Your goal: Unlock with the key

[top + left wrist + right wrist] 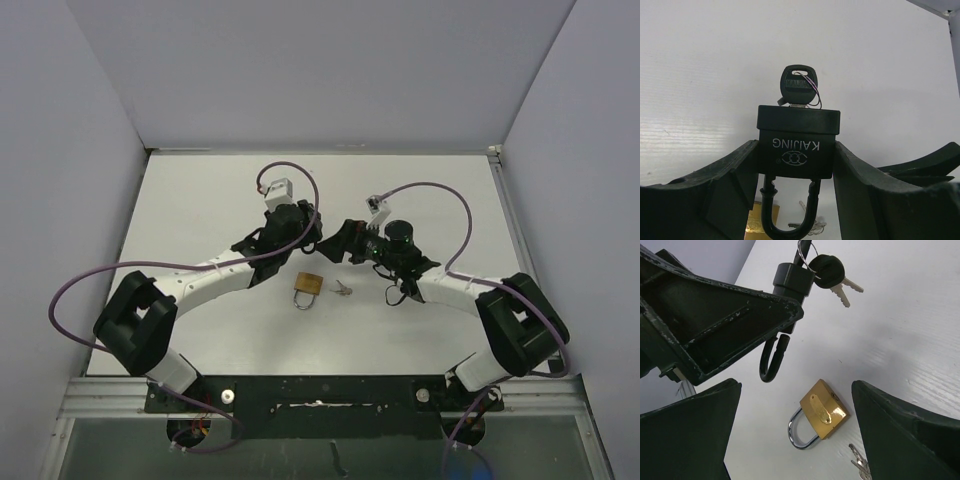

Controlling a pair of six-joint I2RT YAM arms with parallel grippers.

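Observation:
My left gripper (pixel 796 161) is shut on a black padlock (pixel 796 145), gripping its body from both sides and holding it above the table. A black-headed key (pixel 799 85) sits in its keyhole, with spare keys (pixel 832 272) hanging from the ring. The black shackle (pixel 771 360) hangs below the body, and in the right wrist view one leg ends free of it. My right gripper (pixel 795 432) is open with nothing between its fingers, close beside the left gripper (pixel 318 238) over the middle of the table.
A brass padlock (pixel 823 410) with a chrome shackle lies flat on the white table (pixel 200 210) below both grippers. Loose silver keys (pixel 343 290) lie just to its right. Grey walls close in the table on three sides.

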